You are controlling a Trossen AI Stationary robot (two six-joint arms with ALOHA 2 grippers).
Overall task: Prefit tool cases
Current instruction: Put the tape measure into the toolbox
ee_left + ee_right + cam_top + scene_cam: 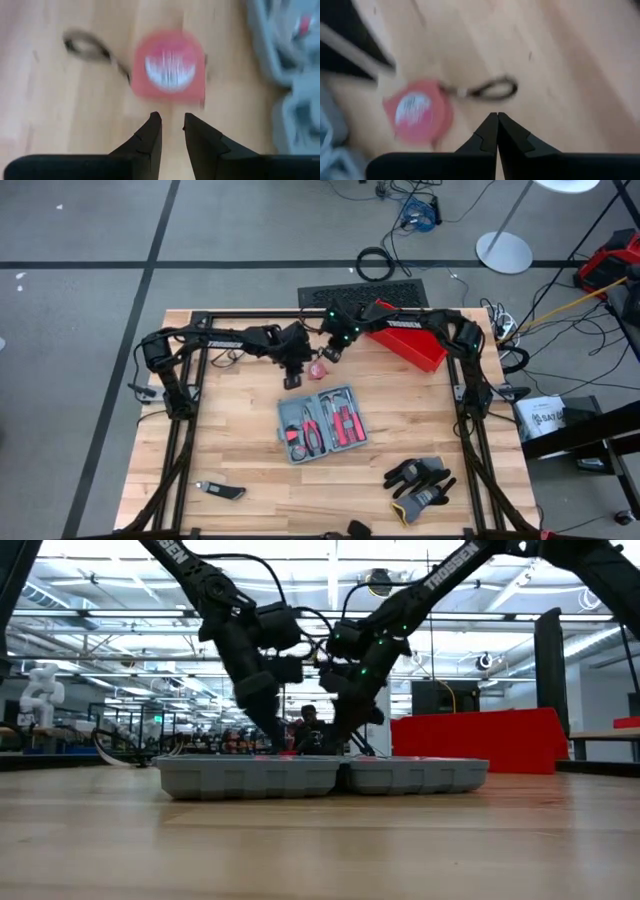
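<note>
Open tool case (321, 423) lying flat mid-surface (240, 460). Red tape measure (317, 368) at its twelve o'clock. Left claw (293, 379) slightly parted, empty, just beside the tape. Right claw (331, 353) pinched closed, empty, near it.

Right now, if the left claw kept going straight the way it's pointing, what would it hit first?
Most likely the red tape measure. It lies on the wooden table just ahead of the left claw, whose fingers are slightly apart; how far ahead is unclear.
</note>
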